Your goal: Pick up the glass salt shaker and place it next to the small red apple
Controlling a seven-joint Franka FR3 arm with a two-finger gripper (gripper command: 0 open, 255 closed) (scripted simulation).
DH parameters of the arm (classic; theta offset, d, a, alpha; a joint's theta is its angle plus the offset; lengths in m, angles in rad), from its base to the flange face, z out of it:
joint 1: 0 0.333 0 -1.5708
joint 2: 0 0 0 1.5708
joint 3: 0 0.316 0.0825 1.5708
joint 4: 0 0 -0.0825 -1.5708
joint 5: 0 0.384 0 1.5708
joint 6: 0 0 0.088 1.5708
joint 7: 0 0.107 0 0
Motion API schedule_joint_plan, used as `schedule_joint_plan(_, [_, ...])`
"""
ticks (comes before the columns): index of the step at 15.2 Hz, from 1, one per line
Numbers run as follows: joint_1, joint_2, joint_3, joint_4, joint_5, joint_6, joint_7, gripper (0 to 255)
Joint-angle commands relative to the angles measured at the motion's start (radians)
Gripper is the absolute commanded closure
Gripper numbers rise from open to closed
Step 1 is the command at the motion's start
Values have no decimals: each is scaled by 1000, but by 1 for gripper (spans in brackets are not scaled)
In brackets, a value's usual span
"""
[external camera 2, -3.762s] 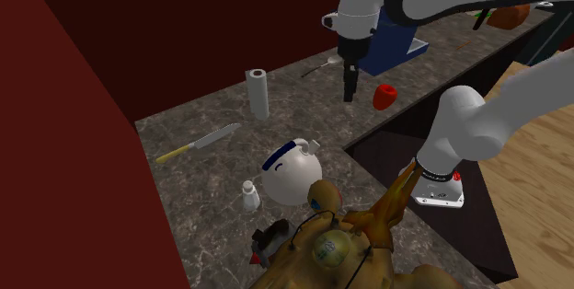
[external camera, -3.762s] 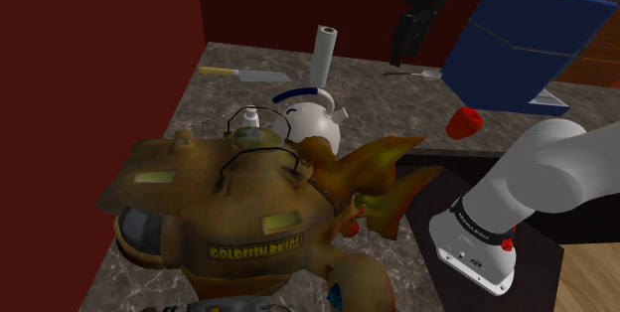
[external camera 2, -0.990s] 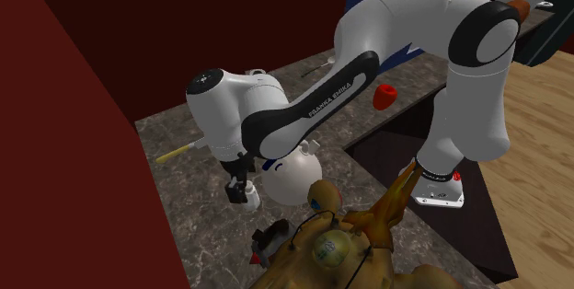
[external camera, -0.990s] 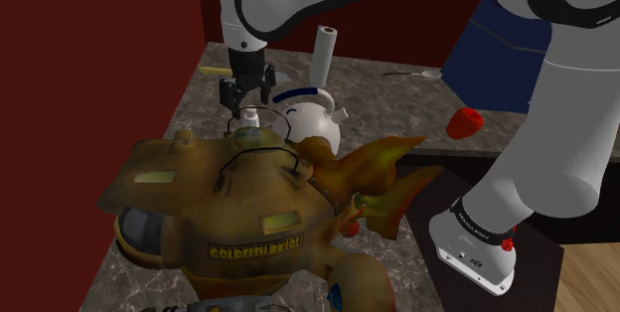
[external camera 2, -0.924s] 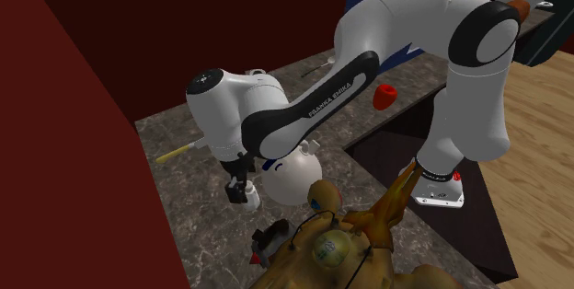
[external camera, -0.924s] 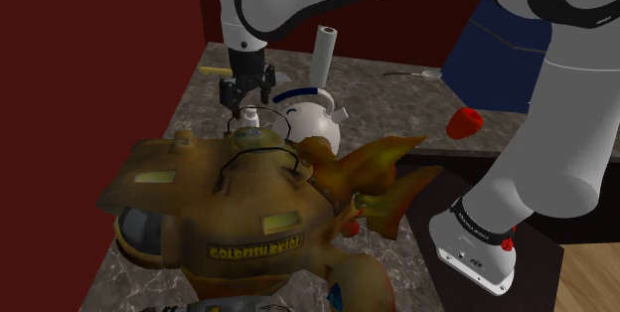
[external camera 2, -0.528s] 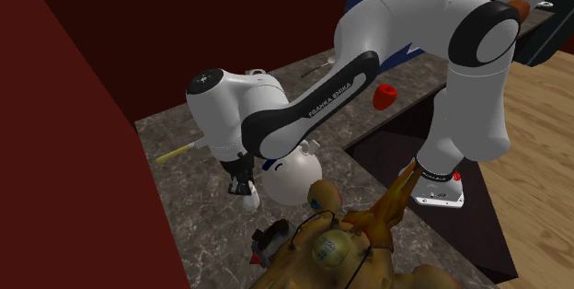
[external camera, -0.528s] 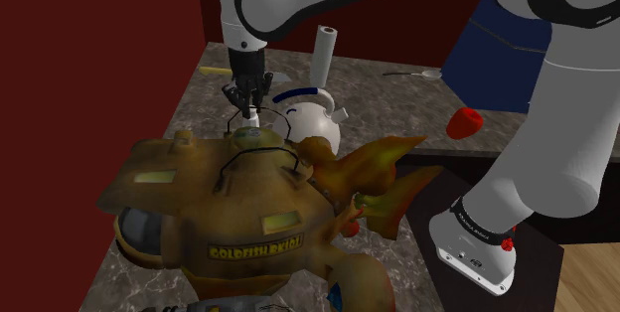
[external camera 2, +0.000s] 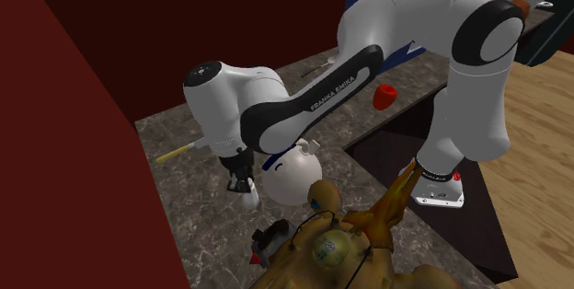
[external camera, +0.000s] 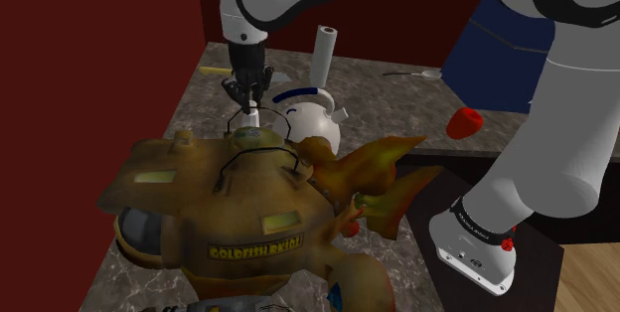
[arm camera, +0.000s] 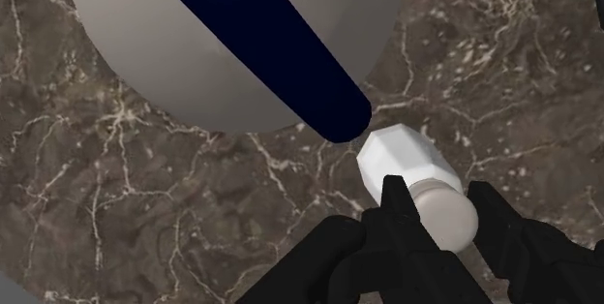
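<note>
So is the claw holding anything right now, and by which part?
Yes: the small white faceted shaker, clasped by the black claw, one finger on each side of its rounded cap end.

A round white kettle (external camera: 310, 116) with a dark blue handle stands on the brown marbled surface (external camera: 387, 101). Behind it in the shoulder view stands an upright white roll (external camera: 324, 57). A yellow-handled knife (external camera 2: 177, 153) lies near the dark red wall (external camera: 89, 62). A spoon (external camera: 409, 75) lies beside a blue box (external camera: 492, 62). A brown goldfish-shaped figure (external camera: 229, 211) lettered GOLDFISH sits in the foreground.
</note>
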Motion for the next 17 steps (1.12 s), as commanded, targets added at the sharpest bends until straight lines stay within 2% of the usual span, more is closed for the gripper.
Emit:
schedule_joint_plan(1, [-1,-7,1,17,3,-24,-3,255])
schedule_joint_plan(17, [1,-44,9,183,18,-224,-8,255])
